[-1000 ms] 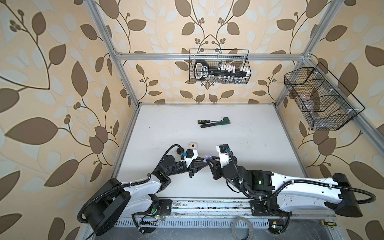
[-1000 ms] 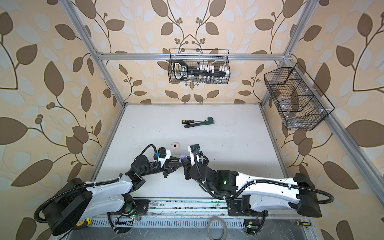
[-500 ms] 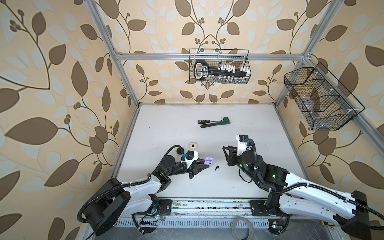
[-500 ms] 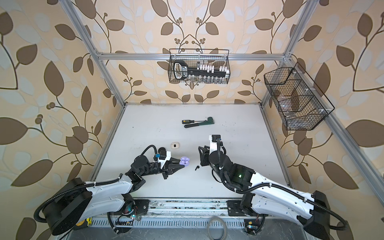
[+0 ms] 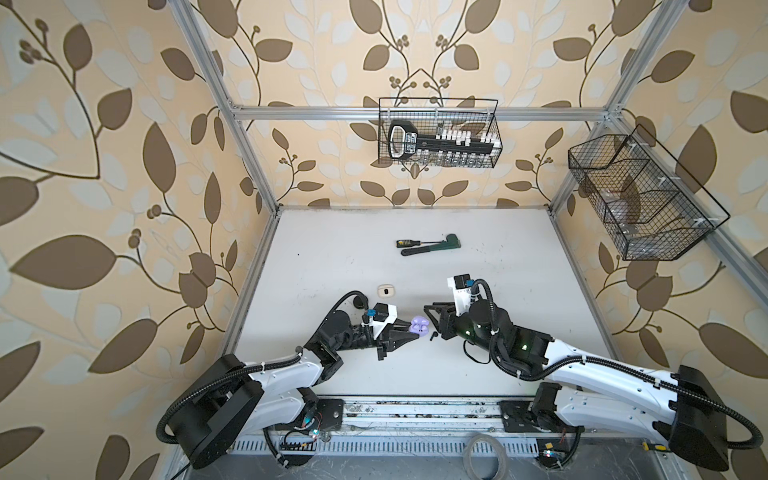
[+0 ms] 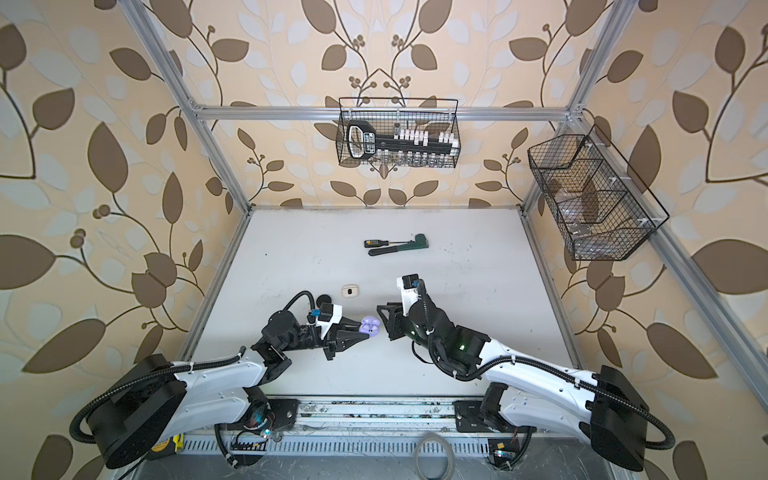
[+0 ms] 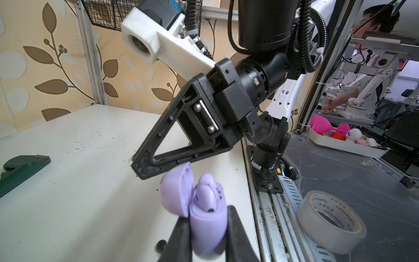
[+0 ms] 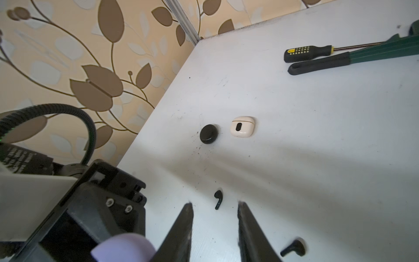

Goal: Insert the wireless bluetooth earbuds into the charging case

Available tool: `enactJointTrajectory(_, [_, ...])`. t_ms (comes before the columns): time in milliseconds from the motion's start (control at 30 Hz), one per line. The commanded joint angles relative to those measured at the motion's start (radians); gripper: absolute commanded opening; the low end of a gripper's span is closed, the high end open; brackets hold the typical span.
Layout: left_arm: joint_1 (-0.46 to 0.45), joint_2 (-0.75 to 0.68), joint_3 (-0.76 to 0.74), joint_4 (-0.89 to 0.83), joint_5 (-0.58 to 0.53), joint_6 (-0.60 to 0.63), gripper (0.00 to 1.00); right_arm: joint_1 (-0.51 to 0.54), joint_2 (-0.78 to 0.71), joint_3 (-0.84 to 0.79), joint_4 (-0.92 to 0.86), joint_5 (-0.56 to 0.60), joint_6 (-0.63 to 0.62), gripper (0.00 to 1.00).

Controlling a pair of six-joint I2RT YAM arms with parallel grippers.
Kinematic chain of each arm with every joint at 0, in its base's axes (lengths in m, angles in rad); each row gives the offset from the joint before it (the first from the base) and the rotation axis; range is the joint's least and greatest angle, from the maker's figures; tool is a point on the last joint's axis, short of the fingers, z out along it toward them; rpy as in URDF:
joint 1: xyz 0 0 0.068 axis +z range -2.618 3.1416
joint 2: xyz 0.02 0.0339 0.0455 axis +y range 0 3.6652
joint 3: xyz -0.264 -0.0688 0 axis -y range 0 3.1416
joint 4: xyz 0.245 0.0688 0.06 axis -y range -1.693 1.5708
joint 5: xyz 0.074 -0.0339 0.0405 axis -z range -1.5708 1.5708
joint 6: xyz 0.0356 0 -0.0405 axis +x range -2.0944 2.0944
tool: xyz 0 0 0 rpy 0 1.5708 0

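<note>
Left gripper (image 5: pixel 411 332): jaws clamped on open lavender case (image 7: pixel 204 236), lavender earbud (image 7: pixel 207 197) seated, near middle of tabletop (image 8: pixel 294 147) robot-side edge. Right gripper (image 8: pixel 215 204): jaws apart, empty, moving toward lavender case. Likely next: move in to lavender case.

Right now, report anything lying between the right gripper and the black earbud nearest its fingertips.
Nothing visible does. The right gripper stands open, and the black earbud lies on the table far below its fingertips. The lavender charging case in the left gripper is off to one side; a second black earbud lies outside the fingers.
</note>
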Motion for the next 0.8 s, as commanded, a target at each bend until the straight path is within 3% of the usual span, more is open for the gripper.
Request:
enactJointTrajectory(0, [-0.012, 0.001, 0.035, 0.062, 0.029, 0.001, 0.00, 0.021, 0.000, -0.005, 0.058, -0.029, -0.015, 0.34])
enactJointTrajectory(533, [-0.013, -0.010, 0.035, 0.039, 0.009, 0.012, 0.00, 0.116, -0.047, -0.034, 0.030, -0.003, -0.020, 0.31])
enactJointTrajectory(767, [-0.015, -0.007, 0.011, 0.108, 0.049, 0.025, 0.00, 0.043, -0.072, -0.033, -0.059, 0.070, 0.016, 0.26])
